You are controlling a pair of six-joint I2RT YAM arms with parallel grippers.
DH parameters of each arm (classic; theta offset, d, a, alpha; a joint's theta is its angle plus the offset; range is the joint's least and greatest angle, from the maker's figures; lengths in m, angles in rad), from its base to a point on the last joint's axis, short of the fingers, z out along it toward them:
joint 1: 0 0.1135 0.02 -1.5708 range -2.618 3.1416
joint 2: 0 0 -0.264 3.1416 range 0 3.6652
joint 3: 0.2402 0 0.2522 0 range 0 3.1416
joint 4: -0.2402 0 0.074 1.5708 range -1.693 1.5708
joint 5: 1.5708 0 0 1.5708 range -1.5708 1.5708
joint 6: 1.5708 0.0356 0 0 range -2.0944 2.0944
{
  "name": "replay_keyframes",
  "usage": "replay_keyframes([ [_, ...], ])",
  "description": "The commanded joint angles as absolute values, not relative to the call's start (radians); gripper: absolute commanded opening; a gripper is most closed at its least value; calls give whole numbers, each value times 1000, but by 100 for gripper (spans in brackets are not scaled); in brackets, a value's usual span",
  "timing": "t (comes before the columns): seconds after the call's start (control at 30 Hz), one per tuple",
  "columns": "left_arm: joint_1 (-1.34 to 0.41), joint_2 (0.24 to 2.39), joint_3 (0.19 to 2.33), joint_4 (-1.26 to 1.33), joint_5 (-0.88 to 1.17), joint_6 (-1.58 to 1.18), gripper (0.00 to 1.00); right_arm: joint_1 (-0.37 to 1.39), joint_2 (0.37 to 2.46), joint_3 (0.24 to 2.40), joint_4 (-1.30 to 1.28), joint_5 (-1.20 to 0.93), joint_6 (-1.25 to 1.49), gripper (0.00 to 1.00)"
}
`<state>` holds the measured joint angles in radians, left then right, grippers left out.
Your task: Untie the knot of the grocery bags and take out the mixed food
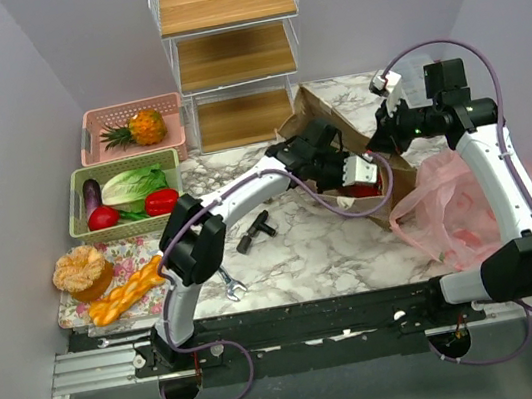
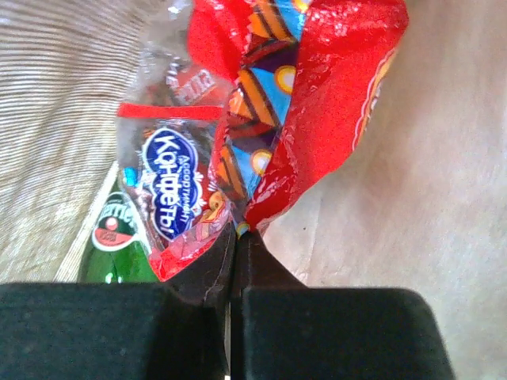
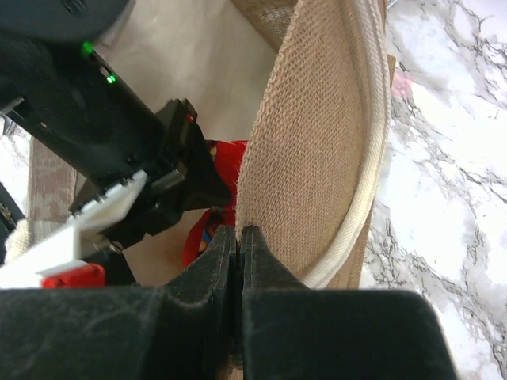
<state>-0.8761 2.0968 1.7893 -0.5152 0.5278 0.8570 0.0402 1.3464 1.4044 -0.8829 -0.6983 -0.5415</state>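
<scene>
Red crinkly foil printed with orange and blue triangles makes up the snack packet (image 2: 333, 103). Its lower corner is pinched between the pressed-together fingers of the left gripper (image 2: 240, 235), deep inside the stiff brown bag (image 2: 428, 198). Against the packet's left side lies a clear sweets wrapper with a blue oval label (image 2: 170, 190), and below that a green bottle with a red-and-white label (image 2: 119, 249) rests along the bag's ribbed wall. The right gripper (image 3: 238, 235), its fingers likewise closed, clamps the bag's coarse, woven-looking rim just beside the pale cord handle (image 3: 372, 119). In the overhead view the brown bag sits right of centre on the white marble-patterned table (image 1: 324, 246), with both arms meeting at its mouth. Just to its right, under the right arm, the thin translucent pink plastic bag (image 1: 469, 203) lies crumpled with something red showing faintly through it; its tie cannot be made out. Well apart on the left, a green plastic basket (image 1: 75, 204) holds a purple eggplant (image 1: 91, 195), pale-green lettuce (image 1: 132, 185) and two red vegetables (image 1: 102, 218). Behind it a pink plastic basket (image 1: 96, 117) holds a pineapple (image 1: 138, 129). In front, a floral tray (image 1: 132, 249) carries a tan bun (image 1: 82, 269) and an orange braided loaf (image 1: 129, 290).
</scene>
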Motion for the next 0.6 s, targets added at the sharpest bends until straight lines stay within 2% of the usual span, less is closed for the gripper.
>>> replay_keyframes([
  [0.0, -870, 1943, 1863, -431, 680, 695, 0, 49, 1353, 1424, -815, -724, -508, 1],
  [0.07, -862, 1901, 1847, -410, 703, 653, 0, 50, 1348, 1417, -795, -723, -495, 2],
  [0.17, -840, 1856, 1844, -407, 712, 603, 0, 49, 1338, 1400, -752, -706, -469, 12],
  [0.3, -794, 1851, 1913, -475, 715, 566, 0, 50, 1330, 1391, -707, -691, -445, 17],
  [0.37, -768, 1849, 1940, -493, 719, 535, 0, 50, 1326, 1387, -684, -687, -430, 24],
  [0.43, -745, 1845, 1964, -501, 728, 503, 0, 50, 1324, 1393, -669, -687, -413, 42],
  [0.5, -726, 1843, 1989, -510, 732, 480, 0, 49, 1323, 1408, -655, -686, -387, 69],
  [0.53, -721, 1844, 2002, -515, 730, 472, 0, 49, 1322, 1418, -646, -684, -369, 78],
  [0.57, -713, 1848, 2017, -522, 729, 463, 0, 49, 1319, 1429, -636, -683, -354, 82],
])
